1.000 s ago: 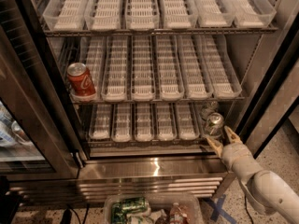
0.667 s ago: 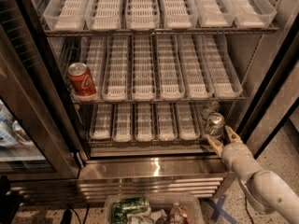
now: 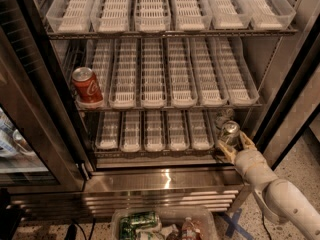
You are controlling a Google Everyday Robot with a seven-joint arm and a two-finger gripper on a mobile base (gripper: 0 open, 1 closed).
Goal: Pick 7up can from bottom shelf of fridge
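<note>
One pincer [image 3: 234,144] reaches into the fridge [image 3: 165,181] at the right end of the bottom shelf [image 3: 150,154]. Its two fingers [image 3: 224,151] sit on each side of one silvery 7up can [image 3: 230,131] but do not grip it. No words can be read on that can. Five short white lanes lie in a row to the left of the pincer. One red Coca-Cola can [image 3: 86,86], with white writing, stands far left of the pincer and one shelf higher. One clear bin [image 3: 205,211] sits below and left of it.
</note>
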